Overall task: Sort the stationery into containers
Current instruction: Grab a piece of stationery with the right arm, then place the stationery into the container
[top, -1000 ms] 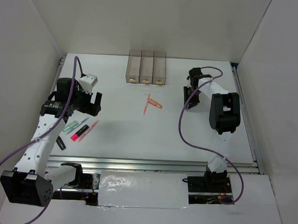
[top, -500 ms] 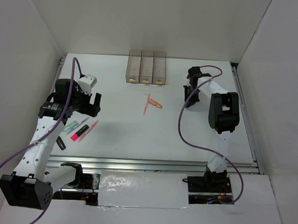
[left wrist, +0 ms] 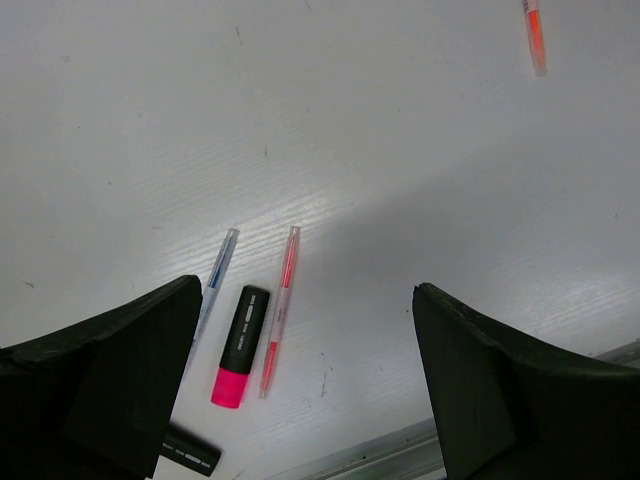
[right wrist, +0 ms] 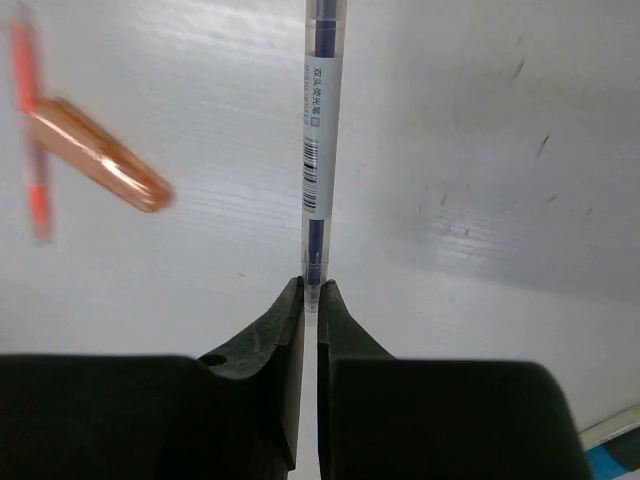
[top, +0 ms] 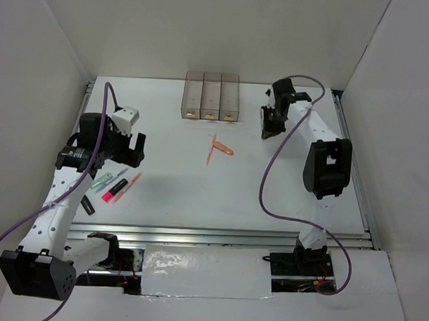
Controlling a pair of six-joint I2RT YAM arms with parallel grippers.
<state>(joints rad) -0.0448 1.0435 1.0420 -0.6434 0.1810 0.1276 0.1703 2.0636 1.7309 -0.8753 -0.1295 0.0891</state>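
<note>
The right gripper [right wrist: 309, 300] pinched one end of the clear blue-tipped marker [right wrist: 317, 120], its arm stretched far, just right of the three bins [top: 210, 97]. The left gripper [left wrist: 305, 300] gaped wide, hovering over the pink highlighter [left wrist: 240, 345] at near left.

The left arm [top: 52, 213] and right arm [top: 316, 205] are white tubular links joined by chunky black motor housings. A purple cable [top: 107, 97] loops along each. The left gripper [left wrist: 310, 390] and right gripper [right wrist: 310, 300] have matte-black fingers [left wrist: 100, 380]. A white camera block [top: 127, 116] caps the left wrist.
</note>
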